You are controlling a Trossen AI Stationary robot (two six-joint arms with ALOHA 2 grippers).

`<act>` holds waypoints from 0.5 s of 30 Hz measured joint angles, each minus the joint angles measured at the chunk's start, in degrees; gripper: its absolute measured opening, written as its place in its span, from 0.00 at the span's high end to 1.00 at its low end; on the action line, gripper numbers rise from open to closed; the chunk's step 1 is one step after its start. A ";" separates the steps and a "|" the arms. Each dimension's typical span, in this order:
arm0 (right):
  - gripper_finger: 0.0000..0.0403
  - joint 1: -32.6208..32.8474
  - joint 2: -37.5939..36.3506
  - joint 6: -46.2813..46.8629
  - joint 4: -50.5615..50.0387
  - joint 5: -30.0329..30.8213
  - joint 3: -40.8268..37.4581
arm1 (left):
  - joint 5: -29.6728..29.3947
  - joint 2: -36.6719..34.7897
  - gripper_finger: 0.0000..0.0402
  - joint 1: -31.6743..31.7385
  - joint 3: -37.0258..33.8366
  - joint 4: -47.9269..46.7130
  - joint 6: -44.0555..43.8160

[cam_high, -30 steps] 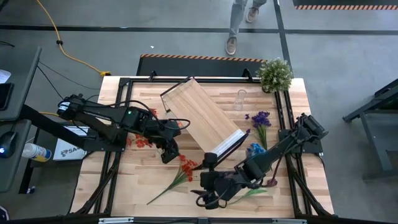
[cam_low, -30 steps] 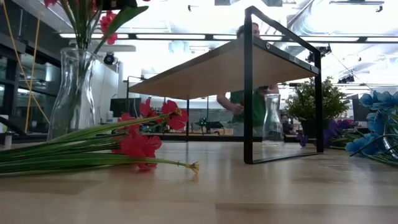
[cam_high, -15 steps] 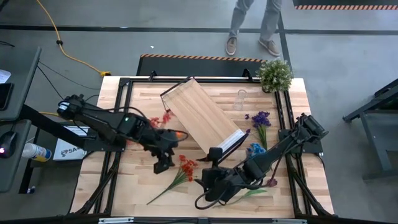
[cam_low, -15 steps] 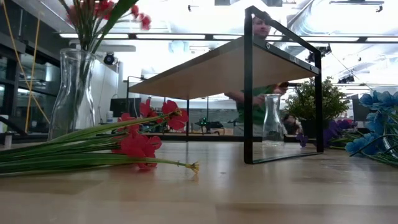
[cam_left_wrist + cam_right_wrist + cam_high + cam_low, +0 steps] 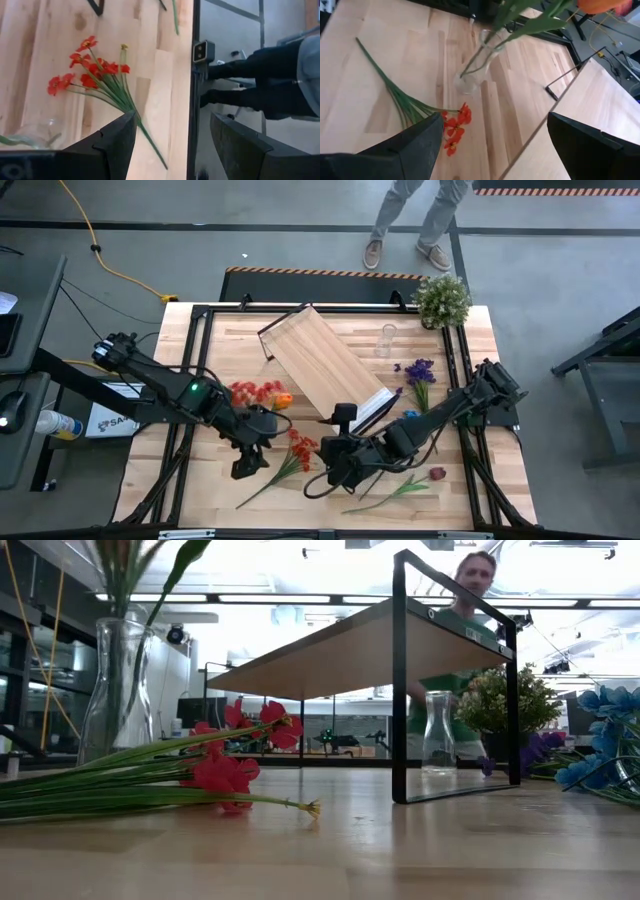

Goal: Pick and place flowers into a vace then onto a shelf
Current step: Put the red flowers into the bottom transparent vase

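Observation:
A tall glass vase (image 5: 115,690) stands on the table's left part, and its flowers show red and orange blooms (image 5: 258,394). A bunch of red flowers (image 5: 293,452) lies flat on the table between my two grippers. My left gripper (image 5: 245,465) hangs open above the table, nearer the table's near edge than the vase (image 5: 30,136), with nothing between its fingers. My right gripper (image 5: 323,480) hangs open to the right of the lying bunch (image 5: 452,127) and faces the vase (image 5: 472,70). The shelf (image 5: 325,370) stands askew at the table's middle.
A small bare glass vase (image 5: 387,338) and a potted plant (image 5: 442,298) stand at the far right. Purple flowers (image 5: 418,372), blue flowers (image 5: 410,420) and a dark red flower (image 5: 437,473) lie at the right. A person (image 5: 415,220) walks beyond the far edge.
My left gripper has swung away from the vase toward the table's near edge, staying open. My right gripper has turned and shifted a little toward the shelf. The blooms in the vase have swayed and left the top of the low view. The person has walked right.

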 joint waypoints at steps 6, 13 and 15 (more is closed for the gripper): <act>0.15 -0.63 -0.02 -0.75 -0.07 -0.63 0.00 | -0.11 0.00 0.30 -0.89 0.00 0.37 -0.02; 0.15 -0.85 -0.02 -1.54 -0.07 -1.02 0.00 | -0.34 0.00 0.30 -0.75 0.00 0.54 -0.02; 0.15 -0.85 -0.02 -1.82 -0.07 -1.01 0.00 | -0.34 0.00 0.30 -0.75 0.00 0.54 -0.02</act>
